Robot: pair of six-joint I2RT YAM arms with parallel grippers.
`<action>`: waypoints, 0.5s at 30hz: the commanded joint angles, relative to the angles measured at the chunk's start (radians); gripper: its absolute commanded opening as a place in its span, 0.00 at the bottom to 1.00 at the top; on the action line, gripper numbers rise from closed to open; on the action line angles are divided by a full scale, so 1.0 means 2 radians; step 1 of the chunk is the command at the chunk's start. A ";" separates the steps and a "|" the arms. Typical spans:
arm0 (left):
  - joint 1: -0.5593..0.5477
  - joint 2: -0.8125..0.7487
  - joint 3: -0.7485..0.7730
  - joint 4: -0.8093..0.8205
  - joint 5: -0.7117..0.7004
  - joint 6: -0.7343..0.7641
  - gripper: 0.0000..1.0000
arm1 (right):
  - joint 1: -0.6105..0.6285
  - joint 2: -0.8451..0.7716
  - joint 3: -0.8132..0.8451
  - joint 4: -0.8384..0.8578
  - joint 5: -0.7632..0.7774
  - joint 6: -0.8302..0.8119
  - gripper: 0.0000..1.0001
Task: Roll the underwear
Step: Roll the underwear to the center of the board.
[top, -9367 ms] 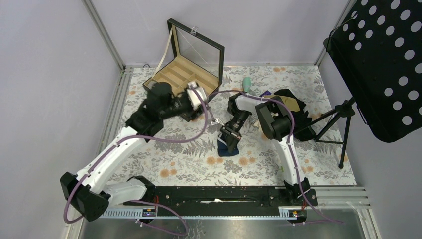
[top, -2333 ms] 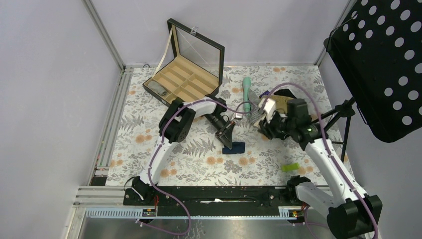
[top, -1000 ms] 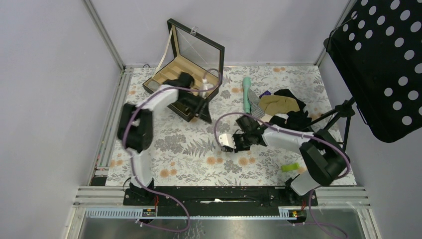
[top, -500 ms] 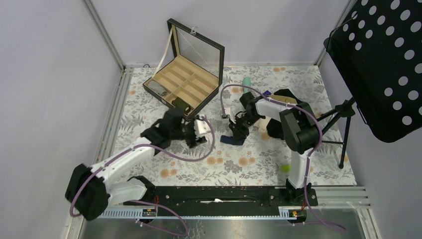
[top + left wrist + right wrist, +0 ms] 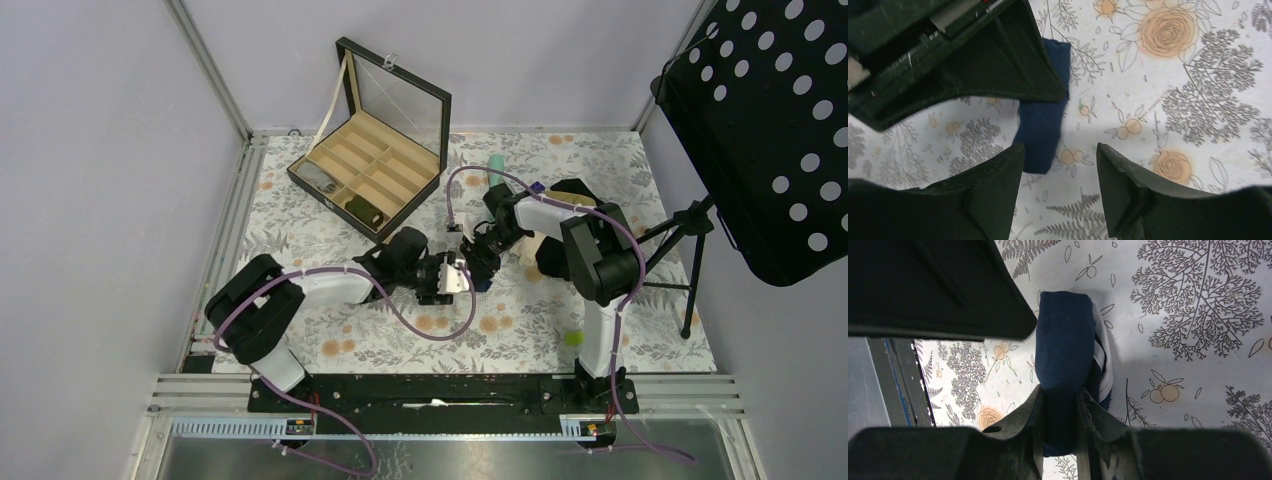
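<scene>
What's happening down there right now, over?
Right gripper shut on the underwear. Left gripper open, hovering beside it. Right gripper itself crowds the left's approach.

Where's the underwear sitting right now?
Near the middle of the table, in the top view. The underwear lies pinched in the right gripper, and the open left gripper faces it from the left.

a robot lab cell: aluminium frame [image 5: 210, 70], plain grey walls [image 5: 100, 150], floral table cover [image 5: 520, 330].
</scene>
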 commanded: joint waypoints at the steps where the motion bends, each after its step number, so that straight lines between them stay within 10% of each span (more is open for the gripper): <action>1: -0.013 0.027 0.034 0.066 -0.002 0.041 0.61 | -0.002 0.035 -0.032 0.005 0.122 0.000 0.08; 10: -0.032 0.092 0.062 0.063 -0.033 0.089 0.55 | -0.002 0.036 -0.032 0.004 0.122 0.002 0.08; 15: -0.035 0.104 0.073 0.034 -0.044 0.091 0.29 | -0.002 0.030 -0.036 0.005 0.120 -0.002 0.10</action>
